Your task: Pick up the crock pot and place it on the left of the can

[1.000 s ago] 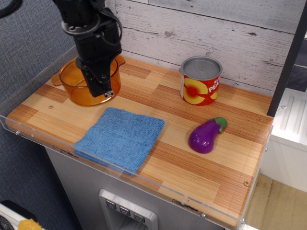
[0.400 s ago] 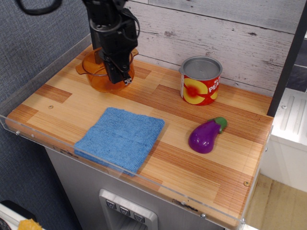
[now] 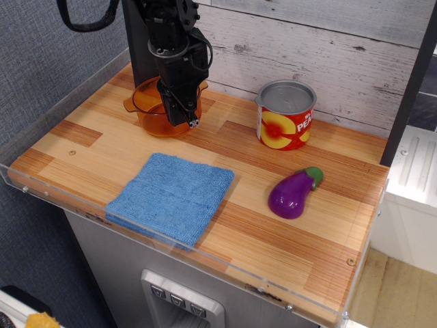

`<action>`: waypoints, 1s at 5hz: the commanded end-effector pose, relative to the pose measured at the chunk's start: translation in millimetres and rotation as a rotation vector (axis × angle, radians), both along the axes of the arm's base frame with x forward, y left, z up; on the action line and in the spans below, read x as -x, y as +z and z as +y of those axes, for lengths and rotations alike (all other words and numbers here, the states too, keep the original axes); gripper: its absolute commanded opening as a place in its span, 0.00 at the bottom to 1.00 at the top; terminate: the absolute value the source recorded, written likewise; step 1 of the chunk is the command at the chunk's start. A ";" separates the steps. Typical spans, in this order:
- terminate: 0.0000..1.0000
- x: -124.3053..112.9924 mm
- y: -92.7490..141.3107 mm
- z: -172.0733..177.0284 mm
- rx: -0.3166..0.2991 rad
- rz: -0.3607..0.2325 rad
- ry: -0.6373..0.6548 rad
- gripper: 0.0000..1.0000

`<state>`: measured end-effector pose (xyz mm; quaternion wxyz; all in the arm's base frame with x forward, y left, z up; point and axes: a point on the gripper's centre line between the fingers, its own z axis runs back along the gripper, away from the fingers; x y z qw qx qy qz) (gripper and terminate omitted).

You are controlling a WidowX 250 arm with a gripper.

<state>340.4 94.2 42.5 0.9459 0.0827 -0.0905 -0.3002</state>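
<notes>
- Crock pot (image 3: 151,111) sits at the back of the wooden counter (image 3: 273,225), near the plank wall, with the gripper (image 3: 184,113) pushed down over its right-hand rim.
- Jaws appear closed on that rim, one finger inside the bowl and one outside, though the arm's body hides much of the contact, so the hold is a judgement rather than plainly seen.
- Whether the pot's base is resting on the wood or is lifted just clear cannot be told from this single view.
- Can (image 3: 285,115), with its grey top and red label, stands upright further along the back, well apart from the pot, with bare wood between them.
- Blue cloth (image 3: 172,196) lies flat toward the front edge, and a purple eggplant (image 3: 293,193) lies in front of the can; neither is in the line between pot and can.
- Step in hand, as I read it: carrying the gripped pot toward the can, with placement not yet done.
- Next move calls for stopping about here, left of the can, while a gap remains, so the pot's near handle does not knock the can.
- Then a level descent onto the wood is needed before the jaws let go, since a rim grip on one side could let the pot tilt.
</notes>
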 end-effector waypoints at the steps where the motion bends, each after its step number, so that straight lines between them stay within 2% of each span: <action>1: 0.00 -3.4 14.8 10.8 -0.006 -0.056 0.046 1.00; 3: 0.00 1.4 33.5 8.2 -0.007 -0.083 0.094 1.00; 5: 0.00 9.5 65.6 -18.0 0.098 -0.095 0.217 1.00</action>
